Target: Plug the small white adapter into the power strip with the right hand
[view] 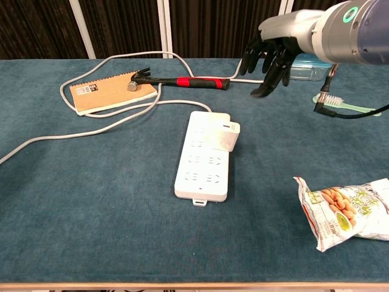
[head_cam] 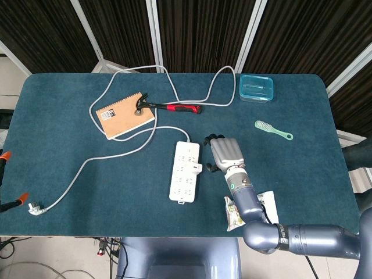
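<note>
While we look first at the container, we see a clear blue-rimmed food box (head_cam: pixel 256 88) at the far right part of the table (head_cam: pixel 58 145), and we cannot tell whether anything lies inside it. Near it, on the cloth, lies a pale green brush (head_cam: pixel 273 129). Our right hand (head_cam: pixel 225 153) hangs above the table with its fingers spread and slightly curled, holding nothing and touching nothing; in the chest view it shows raised well above the power strip (head_cam: pixel 185 171), off to the strip's right. We see our left hand only at the left edge of the head view. The small white adapter (view: pixel 226 135) sits on the strip at its right edge, near the cable end, tilted a little rather than lying flat; whether its pins are fully seated we cannot tell. The strip's grey cable (head_cam: pixel 104 154) loops across the table to a loose plug (head_cam: pixel 36 208) at the near left. A notebook (head_cam: pixel 124 114) lies beyond the strip with a red-handled hammer (head_cam: pixel 168 106) resting partly on it. A snack bag (view: pixel 344 210) lies near the front right.
</note>
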### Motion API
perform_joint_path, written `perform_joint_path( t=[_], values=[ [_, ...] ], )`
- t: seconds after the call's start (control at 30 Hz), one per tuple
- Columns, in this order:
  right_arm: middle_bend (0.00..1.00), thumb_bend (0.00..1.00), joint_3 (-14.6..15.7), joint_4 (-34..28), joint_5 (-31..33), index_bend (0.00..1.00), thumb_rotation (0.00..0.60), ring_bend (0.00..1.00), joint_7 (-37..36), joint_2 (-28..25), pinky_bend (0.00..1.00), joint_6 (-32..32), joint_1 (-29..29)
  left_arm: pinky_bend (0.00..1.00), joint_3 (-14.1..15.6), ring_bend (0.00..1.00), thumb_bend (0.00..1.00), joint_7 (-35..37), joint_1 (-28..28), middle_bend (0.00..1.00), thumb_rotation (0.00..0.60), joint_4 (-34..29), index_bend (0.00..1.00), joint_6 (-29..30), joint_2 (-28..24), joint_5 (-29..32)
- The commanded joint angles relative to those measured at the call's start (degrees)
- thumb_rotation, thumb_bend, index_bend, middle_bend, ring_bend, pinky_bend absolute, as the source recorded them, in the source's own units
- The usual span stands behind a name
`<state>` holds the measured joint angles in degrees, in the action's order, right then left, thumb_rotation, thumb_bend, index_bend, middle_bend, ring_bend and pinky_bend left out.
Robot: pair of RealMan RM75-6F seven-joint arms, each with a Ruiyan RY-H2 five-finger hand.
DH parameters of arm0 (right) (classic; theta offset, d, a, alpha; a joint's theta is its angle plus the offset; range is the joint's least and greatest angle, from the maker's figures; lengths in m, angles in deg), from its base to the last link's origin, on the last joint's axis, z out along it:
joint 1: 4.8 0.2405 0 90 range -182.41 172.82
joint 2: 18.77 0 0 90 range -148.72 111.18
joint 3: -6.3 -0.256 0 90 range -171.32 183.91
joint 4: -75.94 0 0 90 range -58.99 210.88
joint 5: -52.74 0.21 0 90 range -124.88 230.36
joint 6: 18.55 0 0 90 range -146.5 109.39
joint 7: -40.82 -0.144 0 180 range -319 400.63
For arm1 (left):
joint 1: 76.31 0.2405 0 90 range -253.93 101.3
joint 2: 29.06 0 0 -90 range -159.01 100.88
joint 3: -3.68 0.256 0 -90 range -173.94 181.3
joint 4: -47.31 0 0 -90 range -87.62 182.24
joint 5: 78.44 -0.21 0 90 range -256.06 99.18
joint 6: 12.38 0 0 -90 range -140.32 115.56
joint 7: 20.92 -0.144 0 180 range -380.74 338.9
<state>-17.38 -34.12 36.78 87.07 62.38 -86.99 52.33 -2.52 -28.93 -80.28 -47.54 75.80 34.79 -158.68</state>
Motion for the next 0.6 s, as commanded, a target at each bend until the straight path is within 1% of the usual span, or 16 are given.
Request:
perform_joint_path(
  t=[0.03,0.1,0.13,0.23,0.27,0.37,0.5,0.6],
  values=[
    [0.46,0.60,-2.12,1.15,-2.31,0.54,0.600,0.55,-6.12,2.73,0.83,-3.81,-1.05,0.00,0.01,0.00,0.07,-0.05,0.03,0.00,0.600,-0.03,0.09,0.02,0.01,0.03],
    [0.54,0.62,-2.04,1.90,-3.18,0.62,0.600,0.62,-7.75,3.70,0.87,-4.16,-1.31,0.00,0.00,0.00,0.07,-0.02,0.04,0.00,0.600,-0.09,0.09,0.01,-0.04,0.09],
    [0.59,0.63,-2.00,2.39,-3.40,0.68,0.600,0.67,-8.49,4.07,0.90,-4.04,-1.41,0.00,-0.02,0.00,0.07,0.04,0.06,0.00,0.600,-0.11,0.09,0.03,-0.08,0.11],
    [0.68,0.64,-2.01,3.54,-4.06,0.80,0.600,0.74,-10.05,4.83,0.95,-4.00,-1.57,0.00,-0.11,0.00,0.07,0.21,0.08,0.00,0.600,-0.08,0.09,0.07,-0.15,0.22],
    [0.69,0.64,-1.94,3.80,-4.25,0.81,0.600,0.75,-10.23,4.97,0.96,-4.07,-1.58,0.00,-0.12,0.00,0.07,0.23,0.07,0.00,0.600,-0.08,0.09,0.03,-0.15,0.25],
    [0.70,0.64,-1.36,4.66,-4.68,0.82,0.600,0.75,-9.94,5.07,0.96,-3.64,-1.30,0.00,-0.07,0.00,0.07,0.35,0.03,0.00,0.600,-0.13,0.09,-0.20,-0.27,0.31],
    [0.72,0.64,-0.93,5.51,-3.48,0.83,0.600,0.75,-8.27,4.71,0.96,-3.49,-0.57,0.00,0.01,0.00,0.07,0.35,-0.01,0.00,0.600,-0.16,0.09,-0.33,-0.32,0.24],
    [0.79,0.64,-1.03,6.19,-3.46,0.93,0.600,0.81,-8.08,4.96,0.96,-4.20,-0.27,0.00,0.00,0.00,0.07,0.38,0.01,0.00,0.600,-0.22,0.09,-0.34,-0.38,0.32]
  ],
)
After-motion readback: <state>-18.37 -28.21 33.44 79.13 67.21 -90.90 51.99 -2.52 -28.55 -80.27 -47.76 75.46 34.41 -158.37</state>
